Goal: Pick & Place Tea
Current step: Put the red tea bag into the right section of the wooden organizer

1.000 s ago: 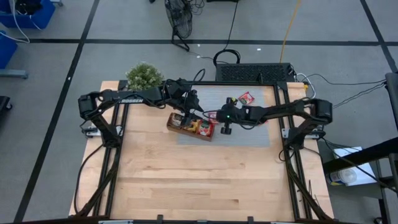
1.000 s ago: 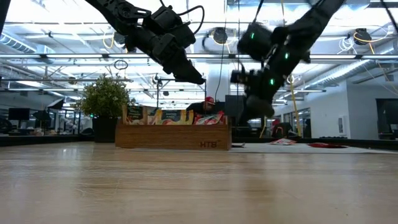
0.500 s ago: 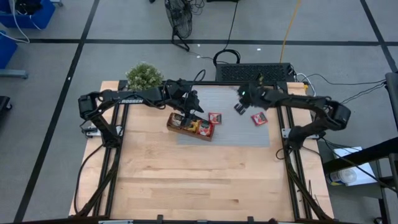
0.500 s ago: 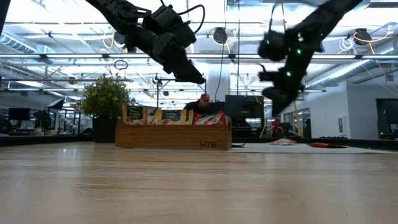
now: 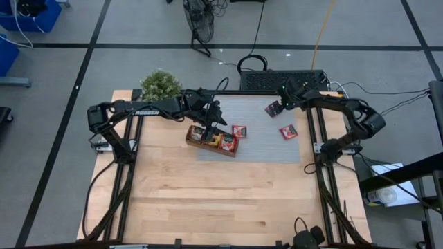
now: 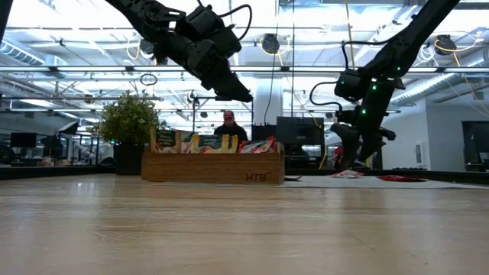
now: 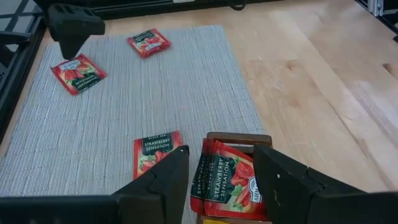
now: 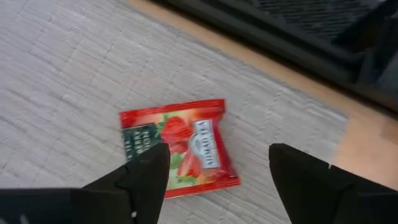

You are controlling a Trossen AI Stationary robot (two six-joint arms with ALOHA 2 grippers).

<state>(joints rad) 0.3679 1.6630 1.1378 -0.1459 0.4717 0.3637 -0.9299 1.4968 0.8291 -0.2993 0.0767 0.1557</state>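
Note:
The brown wooden tray [image 5: 212, 140] stands on the grey mat [image 5: 263, 149], with red tea sachets [image 7: 225, 179] standing in its end compartment. My left gripper [image 7: 221, 152] hangs open just above them, touching nothing. Three red sachets lie flat on the mat: one beside the tray [image 5: 239, 131], one toward the right [image 5: 288, 131], one at the far right corner [image 8: 177, 146]. My right gripper [image 8: 219, 155] hovers open over that last sachet [image 5: 272, 108], its fingers on either side and clear of it.
A potted plant [image 5: 160, 84] stands at the table's far left corner. Black frame rails [image 5: 315, 117] run along the mat's right and far sides, close to my right gripper. Bare wood [image 5: 221, 200] fills the table's near half. A person [image 6: 228, 126] shows in the room behind the tray.
My right gripper has swung from beside the tray toward the table's far right corner and now hovers over the red sachet there. My left gripper has stayed above the tray.

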